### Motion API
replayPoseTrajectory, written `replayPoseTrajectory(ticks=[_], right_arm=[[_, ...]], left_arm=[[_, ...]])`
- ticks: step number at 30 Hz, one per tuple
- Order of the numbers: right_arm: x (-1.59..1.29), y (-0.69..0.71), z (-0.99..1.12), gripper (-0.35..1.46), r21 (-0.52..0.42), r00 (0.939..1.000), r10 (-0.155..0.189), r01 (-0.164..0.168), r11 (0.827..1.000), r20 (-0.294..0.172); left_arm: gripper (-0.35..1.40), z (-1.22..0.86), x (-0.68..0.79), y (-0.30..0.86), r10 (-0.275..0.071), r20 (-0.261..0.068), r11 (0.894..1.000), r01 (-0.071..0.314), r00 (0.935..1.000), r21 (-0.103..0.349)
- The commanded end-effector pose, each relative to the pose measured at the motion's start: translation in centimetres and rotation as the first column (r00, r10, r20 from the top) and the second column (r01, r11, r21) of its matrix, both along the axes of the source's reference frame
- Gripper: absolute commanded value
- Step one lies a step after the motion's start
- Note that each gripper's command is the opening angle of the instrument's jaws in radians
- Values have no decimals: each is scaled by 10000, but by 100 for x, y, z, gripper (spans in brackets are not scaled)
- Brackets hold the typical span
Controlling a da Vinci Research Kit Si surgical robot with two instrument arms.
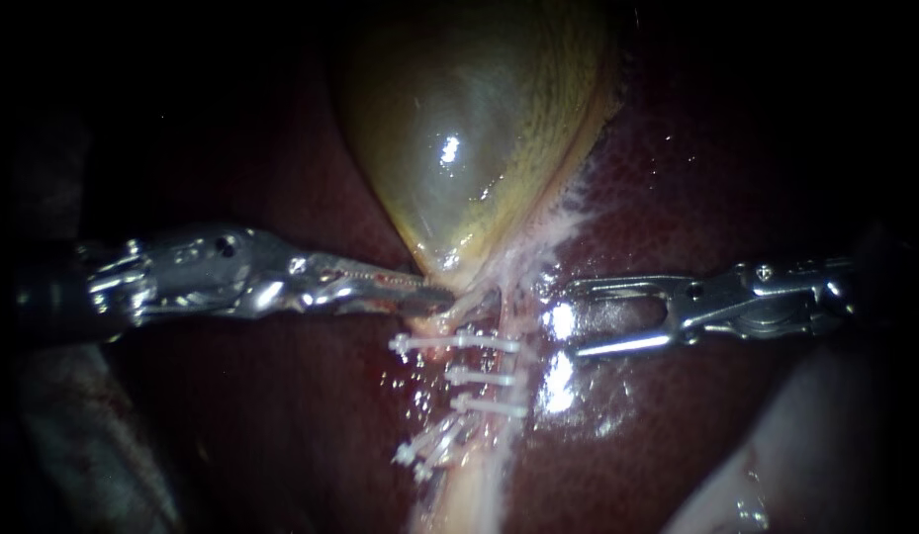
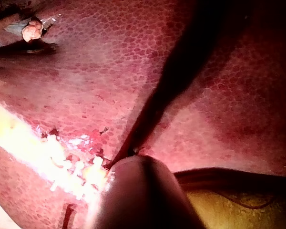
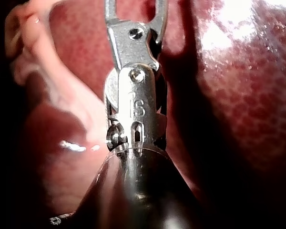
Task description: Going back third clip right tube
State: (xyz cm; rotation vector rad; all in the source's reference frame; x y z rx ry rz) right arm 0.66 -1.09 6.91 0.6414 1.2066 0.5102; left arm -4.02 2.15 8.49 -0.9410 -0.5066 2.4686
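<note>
The gallbladder (image 1: 469,129) is lying at the top of the endoscope view, a yellow-green sac that is tapering downward to a narrow neck and catching a bright glint on its middle. The liver (image 1: 696,198) is spreading dark red around and under it, shining wet to the sac's right. A pale, frayed band of tissue (image 1: 563,208) is running along the sac's right edge where it is meeting the liver. A pale pink fold (image 1: 746,475) is showing at the lower right corner. In the left wrist view a small pale lump (image 2: 32,29) is sitting on the pebbled liver, well apart from the gallbladder's yellow wall.
</note>
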Motion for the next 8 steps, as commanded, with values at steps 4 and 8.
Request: replayPoseTrajectory(ticks=[4, 8], right_arm=[[0, 0, 0, 42, -2, 10000, 1, -1, 10000, 1], [0, 0, 0, 42, -3, 10000, 1, -1, 10000, 1]], left_arm=[[-35, 0, 0, 0, 7, 9, 10000, -7, 10000, 5], [-35, 0, 0, 0, 19, 25, 10000, -20, 10000, 23]])
